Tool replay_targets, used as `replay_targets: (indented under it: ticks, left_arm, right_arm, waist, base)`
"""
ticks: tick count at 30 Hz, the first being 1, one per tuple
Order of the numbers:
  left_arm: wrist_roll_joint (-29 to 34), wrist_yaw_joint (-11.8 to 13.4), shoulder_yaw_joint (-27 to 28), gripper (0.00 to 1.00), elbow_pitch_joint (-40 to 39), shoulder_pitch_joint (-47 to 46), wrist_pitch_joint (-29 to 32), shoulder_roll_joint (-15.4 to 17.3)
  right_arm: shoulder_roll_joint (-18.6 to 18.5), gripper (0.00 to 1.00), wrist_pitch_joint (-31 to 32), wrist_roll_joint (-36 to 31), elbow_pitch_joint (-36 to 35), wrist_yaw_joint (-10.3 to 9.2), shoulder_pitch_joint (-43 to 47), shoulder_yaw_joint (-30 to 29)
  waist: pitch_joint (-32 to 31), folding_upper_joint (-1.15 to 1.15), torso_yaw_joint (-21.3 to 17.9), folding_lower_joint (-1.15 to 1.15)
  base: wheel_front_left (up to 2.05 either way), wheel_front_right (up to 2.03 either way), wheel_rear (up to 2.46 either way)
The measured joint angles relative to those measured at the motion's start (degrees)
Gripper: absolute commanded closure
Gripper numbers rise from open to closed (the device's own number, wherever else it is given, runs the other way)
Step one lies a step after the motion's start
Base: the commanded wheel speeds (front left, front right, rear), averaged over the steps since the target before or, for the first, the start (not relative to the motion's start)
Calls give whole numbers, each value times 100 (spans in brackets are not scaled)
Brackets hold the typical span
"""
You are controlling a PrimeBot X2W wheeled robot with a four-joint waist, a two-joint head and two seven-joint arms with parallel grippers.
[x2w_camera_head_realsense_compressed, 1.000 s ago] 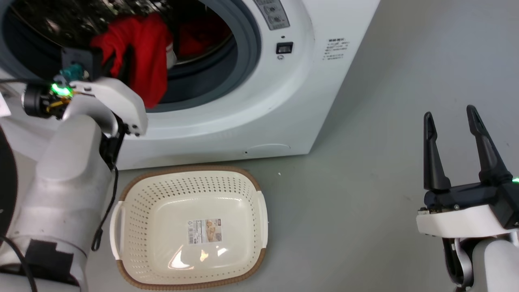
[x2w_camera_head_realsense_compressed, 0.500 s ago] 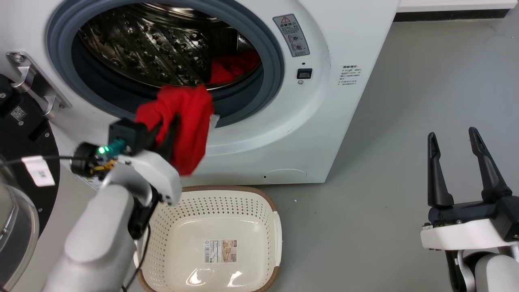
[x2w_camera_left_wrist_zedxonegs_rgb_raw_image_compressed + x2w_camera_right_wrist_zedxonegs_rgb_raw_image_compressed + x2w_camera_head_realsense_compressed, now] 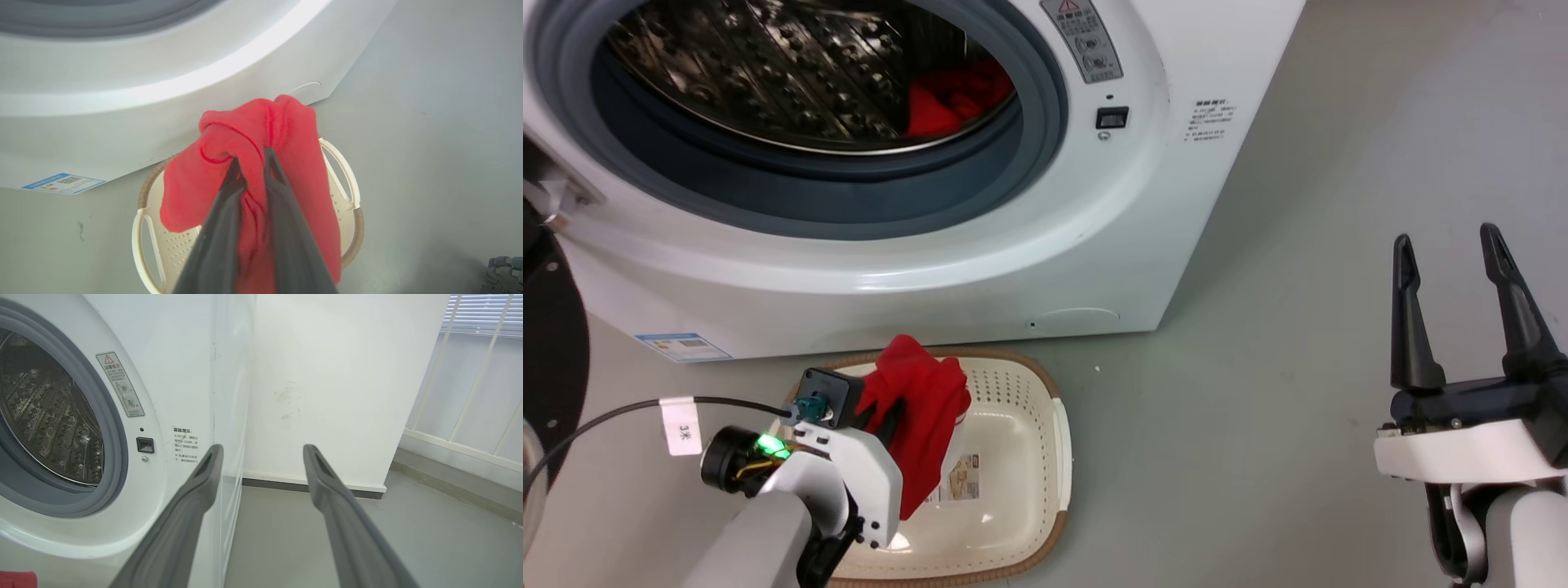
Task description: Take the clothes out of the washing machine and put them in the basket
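Now lowered over basket (image 3: 1062, 445), left tool (image 3: 250, 157) pinching red garment (image 3: 927, 408), right tool (image 3: 1446, 237) spread wide

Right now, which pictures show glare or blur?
Head view: glare spots on the basket bottom. Left wrist view: the left gripper, holding the red garment, is soft near the lens. Right wrist view: the right gripper is blurred too.

The red garment (image 3: 923, 408) hides part of the basket (image 3: 1060, 445) and most of its label (image 3: 965, 478) (print too small to read); the washing machine (image 3: 1013, 245) runs off the top and left edges.
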Motion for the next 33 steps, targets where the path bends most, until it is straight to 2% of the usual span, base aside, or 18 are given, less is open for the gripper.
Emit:
replay_targets:
  ticks: [4, 19, 26, 32, 33]
  left_arm:
    - [-53, -35, -69, 100, 617, -99, -10, -162]
    - [53, -51, -137, 100, 3075, -1573, -513, -553]
    - [-5, 0, -102, 100, 3840, -1998, -661, -694]
    - [-59, 75, -92, 100, 4142, -2133, -734, -761]
    - [-64, 74, -98, 47, 4174, -2133, -748, -782]
  right_arm:
    - [-1, 0, 0, 0, -77, -1, -144, 45]
    - [-1, 0, 0, 60, -442, 0, -698, 290]
    - [-1, 0, 0, 142, -508, 0, -856, 335]
    - [-1, 0, 0, 142, -514, 0, -922, 365]
    - [-1, 0, 0, 141, -513, 0, -922, 354]
  waist:
    - [267, 0, -101, 0]
    - [1695, 0, -587, 2]
    - [2187, 0, -817, 2]
    - [2396, 0, -922, 2]
    - [2391, 0, -919, 2]
  base:
    - [0, 0, 0]
    - [0, 0, 0]
    - [0, 0, 0]
    - [0, 0, 0]
    - [0, 0, 0]
